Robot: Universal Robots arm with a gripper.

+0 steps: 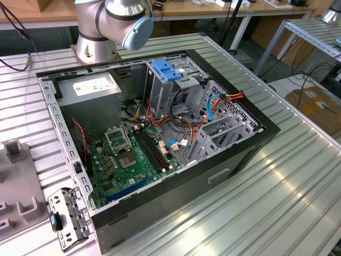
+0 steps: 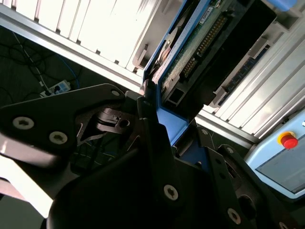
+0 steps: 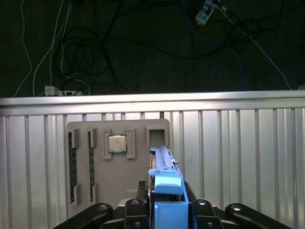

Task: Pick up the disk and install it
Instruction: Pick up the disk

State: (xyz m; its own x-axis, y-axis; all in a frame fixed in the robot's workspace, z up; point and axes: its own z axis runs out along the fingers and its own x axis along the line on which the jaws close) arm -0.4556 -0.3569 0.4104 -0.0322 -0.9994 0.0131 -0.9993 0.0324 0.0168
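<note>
In both wrist views my gripper [image 2: 159, 126] is shut on the disk [image 2: 200, 43]. The disk's green circuit board and connector face the second wrist view, and a bright blue rail runs along its edge. In the first wrist view the disk [image 3: 164, 179] stands on edge between the black fingers [image 3: 136, 210], its blue rail uppermost, and my gripper [image 3: 164, 210] holds it above the ribbed metal table. The open computer case [image 1: 256, 144] lies on its side in the exterior view, with a tall grey drive cage [image 1: 181, 85] topped by a lighter blue handle [image 1: 167, 71].
Below the held disk lies a grey parts tray [image 3: 143, 138] with a processor [image 3: 117, 143] and memory sticks [image 3: 71, 167]. The arm's base [image 1: 96, 45] stands behind the case. A perforated bracket with a blue clip [image 1: 66, 218] lies at the exterior view's left front. Cables hang beyond the table edge.
</note>
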